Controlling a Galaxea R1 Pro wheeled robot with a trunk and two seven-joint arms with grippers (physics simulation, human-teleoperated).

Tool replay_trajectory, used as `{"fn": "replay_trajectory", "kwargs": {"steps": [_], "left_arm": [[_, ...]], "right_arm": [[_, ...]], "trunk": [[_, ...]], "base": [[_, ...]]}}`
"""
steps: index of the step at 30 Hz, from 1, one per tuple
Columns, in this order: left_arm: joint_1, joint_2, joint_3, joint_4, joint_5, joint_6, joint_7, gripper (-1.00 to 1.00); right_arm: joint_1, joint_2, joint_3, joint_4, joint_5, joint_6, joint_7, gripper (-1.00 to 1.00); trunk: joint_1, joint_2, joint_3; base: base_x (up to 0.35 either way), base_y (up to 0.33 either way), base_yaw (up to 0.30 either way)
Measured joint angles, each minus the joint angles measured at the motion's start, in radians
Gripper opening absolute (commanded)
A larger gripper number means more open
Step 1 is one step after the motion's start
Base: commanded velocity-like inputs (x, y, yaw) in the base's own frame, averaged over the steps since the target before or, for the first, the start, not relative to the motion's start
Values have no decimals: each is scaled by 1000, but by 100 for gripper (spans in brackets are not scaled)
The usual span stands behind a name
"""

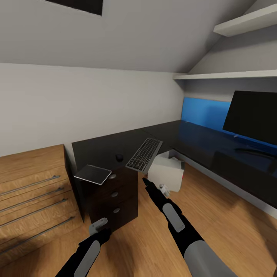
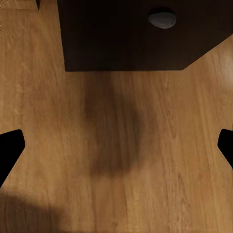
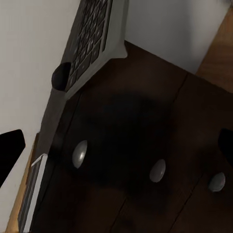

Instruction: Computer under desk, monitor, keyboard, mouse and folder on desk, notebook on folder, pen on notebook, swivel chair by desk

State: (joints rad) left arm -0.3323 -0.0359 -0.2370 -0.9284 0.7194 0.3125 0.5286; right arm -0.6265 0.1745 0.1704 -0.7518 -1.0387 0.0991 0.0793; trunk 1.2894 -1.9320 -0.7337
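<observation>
The grey keyboard point(image 1: 145, 154) lies on the dark desk point(image 1: 100, 148) with its near end over the desk's front edge; it also appears in the right wrist view point(image 3: 92, 39). The small black mouse point(image 1: 119, 157) sits just left of it point(image 3: 62, 75). A flat grey item point(image 1: 93, 174), folder or notebook, I cannot tell which, rests on the desk's near left corner. The black monitor point(image 1: 252, 115) stands on the desk's right wing. The white computer point(image 1: 166, 172) sits on the floor under the desk. My right gripper point(image 1: 146, 181) is open, just below the keyboard's overhanging end. My left gripper point(image 1: 99, 226) is open, low over the floor.
A dark drawer unit point(image 1: 115, 200) with round knobs point(image 3: 80, 153) fills the space under the desk's left end. A wooden dresser point(image 1: 32, 192) stands to the left. Wall shelves point(image 1: 231, 75) hang above the monitor. Wooden floor point(image 1: 215, 215) stretches to the right.
</observation>
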Motion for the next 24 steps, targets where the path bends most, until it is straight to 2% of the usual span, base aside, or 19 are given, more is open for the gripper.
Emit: {"fn": "replay_trajectory", "kwargs": {"steps": [4, 6, 8, 10, 13, 18, 20, 24], "left_arm": [[0, 21, 33, 0, 9, -60, 1, 100], [0, 28, 62, 0, 27, -85, 2, 100], [0, 43, 149, 1, 75, -101, 2, 100], [0, 61, 227, -4, 99, -105, 3, 100], [0, 77, 282, -43, 106, -101, 4, 100], [0, 117, 309, -104, 108, -96, 6, 100], [0, 143, 314, -114, 109, -96, 6, 100], [0, 165, 319, -133, 110, -96, 7, 100]], "right_arm": [[2, 0, 0, 2, 1, -9, 64, 100], [2, 0, 0, 3, 1, -10, 79, 100], [2, 0, 0, 3, 0, -12, 89, 100], [3, 0, 0, 3, 0, -17, 92, 100], [3, 0, 0, 5, 1, -44, 95, 100], [3, 0, 11, 27, 2, -92, 97, 100], [3, 0, 28, 37, 3, -100, 97, 100], [3, 0, 68, 43, 4, -123, 98, 100]], "trunk": [[15, -28, -13], [23, -42, -19], [31, -56, -25], [38, -70, -31], [50, -91, -41], [69, -126, -56], [77, -140, -63], [77, -140, -63]], "base": [[0, 0, 0], [0, 0, 0], [0, 0, 0], [0, 0, 0], [0, 0, 0], [0, 0, 0], [0, 0, 0], [0, 0, 0]]}}
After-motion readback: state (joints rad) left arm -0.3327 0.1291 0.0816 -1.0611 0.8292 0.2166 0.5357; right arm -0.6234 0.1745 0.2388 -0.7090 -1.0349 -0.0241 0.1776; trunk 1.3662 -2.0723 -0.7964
